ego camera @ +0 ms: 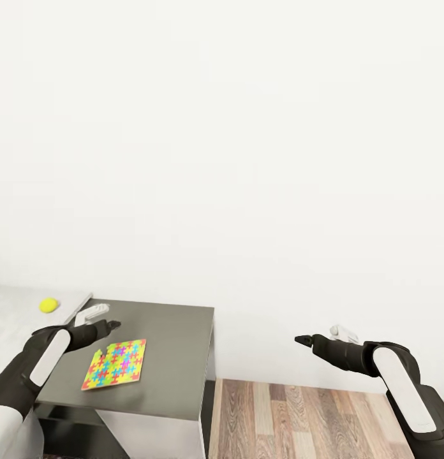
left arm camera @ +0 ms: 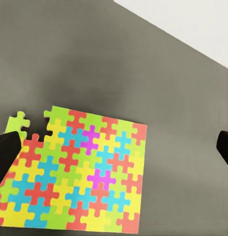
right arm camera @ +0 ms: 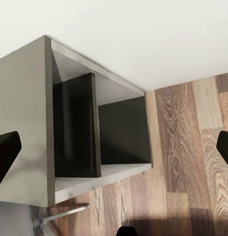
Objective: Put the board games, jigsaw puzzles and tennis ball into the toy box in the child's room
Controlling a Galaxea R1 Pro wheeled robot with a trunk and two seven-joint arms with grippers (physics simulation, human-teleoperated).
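Jigsaw puzzle (ego camera: 115,364) flat, beneath left gripper (ego camera: 106,319)

A jigsaw puzzle (ego camera: 115,364) lies flat on the dark grey cabinet top (ego camera: 174,357), near its front left corner. The tennis ball (ego camera: 49,305) sits beyond on the pale table (ego camera: 11,319). The left gripper (ego camera: 107,325) hovers above the puzzle's far edge, seemingly open.

The jigsaw puzzle (left arm camera: 77,172) runs off the left wrist picture's edge at its lower left corner. Beside it, the pale table (ego camera: 11,312) is cut off by the head picture's edge.
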